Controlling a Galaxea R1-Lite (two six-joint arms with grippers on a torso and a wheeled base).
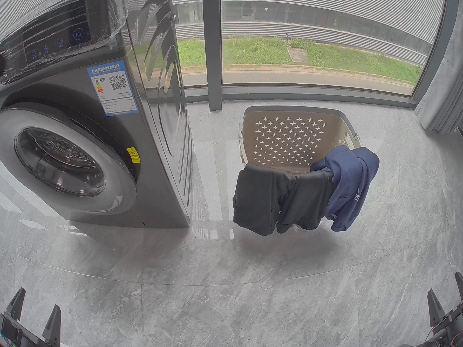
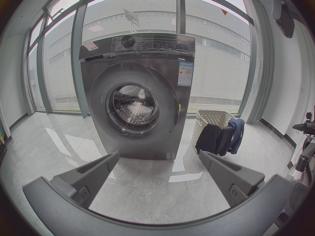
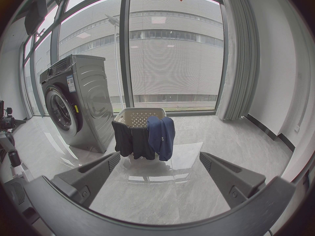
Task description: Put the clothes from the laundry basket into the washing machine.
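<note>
The task is looking barely begun, with no clothing in the washer [image 1: 96, 136] as far as its glass is showing. The grey front-loading washer is standing on the floor [image 1: 231, 275] to the robot's left, and its round door [image 1: 60, 162] is appearing to be shut, so opening it is likely coming first. The pale basket [image 1: 289, 140] is sitting on the floor just beside the washer's right side, close to a large window [image 1: 313, 30]. Two garments are hanging over the basket's near rim, touching each other: a black garment [image 1: 275, 198] is draping down the outside towards the floor, and a blue garment [image 1: 349, 184] is lying over the right corner, partly overlapping the black one. The inside of the basket is showing bare star-patterned walls, though its bottom is hidden behind the clothes. So both pieces are waiting to be moved, and nothing is counting as done. The left hand [image 1: 37, 302] is hovering low near the robot with its fingers spread wide and holding nothing; it is facing the washer door, well apart from it. The right hand [image 1: 443, 285] is likewise wide and empty, hanging low on the robot's right and pointing towards the basket. Both garments are lying well ahead of either hand, the blue one being nearer the right hand's side and the black one sitting between the two.
</note>
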